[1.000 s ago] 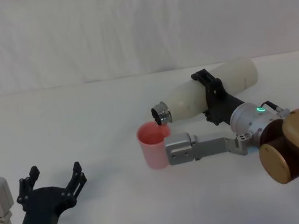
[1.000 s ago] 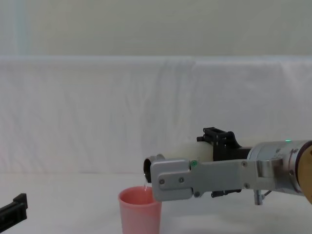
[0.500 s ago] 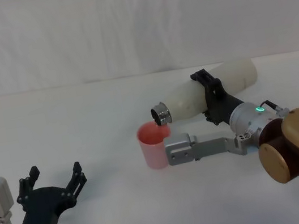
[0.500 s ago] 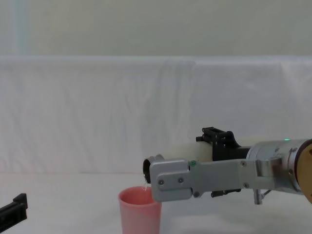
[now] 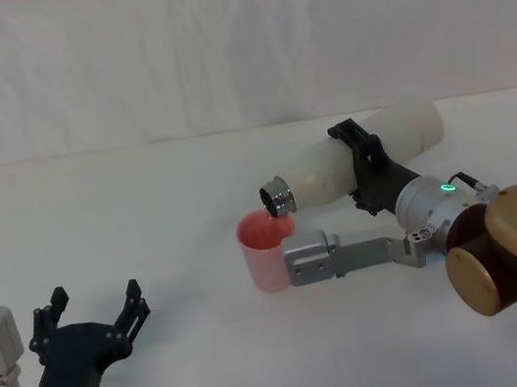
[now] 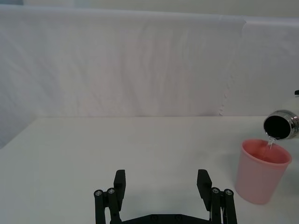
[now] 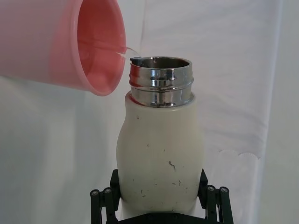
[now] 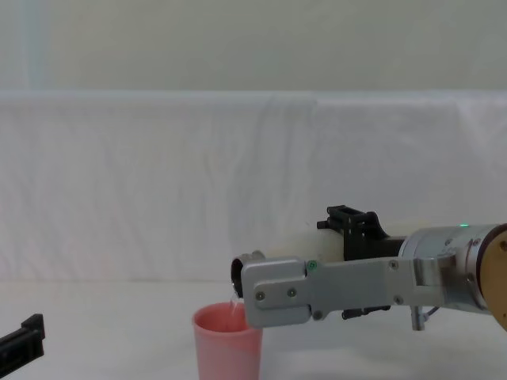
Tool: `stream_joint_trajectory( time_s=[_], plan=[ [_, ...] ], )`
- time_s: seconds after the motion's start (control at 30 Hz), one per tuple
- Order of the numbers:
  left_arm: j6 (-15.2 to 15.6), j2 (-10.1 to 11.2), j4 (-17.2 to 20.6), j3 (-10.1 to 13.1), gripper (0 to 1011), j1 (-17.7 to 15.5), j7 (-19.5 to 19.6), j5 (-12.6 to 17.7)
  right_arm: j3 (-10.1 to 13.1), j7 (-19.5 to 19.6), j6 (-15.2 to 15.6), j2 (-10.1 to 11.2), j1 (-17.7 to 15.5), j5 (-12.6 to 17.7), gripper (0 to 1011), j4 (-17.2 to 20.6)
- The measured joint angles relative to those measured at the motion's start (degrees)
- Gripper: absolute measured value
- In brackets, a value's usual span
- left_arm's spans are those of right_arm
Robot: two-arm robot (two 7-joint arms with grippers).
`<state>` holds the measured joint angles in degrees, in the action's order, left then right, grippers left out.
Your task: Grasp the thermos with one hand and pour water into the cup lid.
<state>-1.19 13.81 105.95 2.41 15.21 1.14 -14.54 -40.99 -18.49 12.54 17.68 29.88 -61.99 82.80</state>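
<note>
Head view: your right gripper (image 5: 365, 168) clamps the thermos (image 5: 357, 161) at mid-body, tipped over the cup lid (image 5: 264, 249) mid-table, water trickling. It's smooth and likely heavy, so grip firm. The left gripper (image 5: 88, 321) rests open, near-left.

Table (image 5: 141, 203) open from 9 through 12 o'clock of the cup lid (image 5: 264, 252): bare white surface. At the cup's 3 o'clock, blocked: thermos (image 5: 352, 160) lies tilted, neck over the rim (thin stream falling), clamped in the right gripper (image 5: 365, 168), arm behind. Left gripper (image 5: 92, 316), fingers spread, sits at 8 o'clock, well apart.
</note>
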Motion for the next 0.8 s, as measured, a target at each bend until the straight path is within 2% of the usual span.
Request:
stream_joint_trajectory(
  time_s=[0.8],
  plan=[
    [0.0, 0.0, 0.0, 0.0, 1001, 0.0, 0.0, 0.0, -0.1, 0.0, 0.0, -0.1, -0.1, 0.1, 960, -0.3]
  ],
)
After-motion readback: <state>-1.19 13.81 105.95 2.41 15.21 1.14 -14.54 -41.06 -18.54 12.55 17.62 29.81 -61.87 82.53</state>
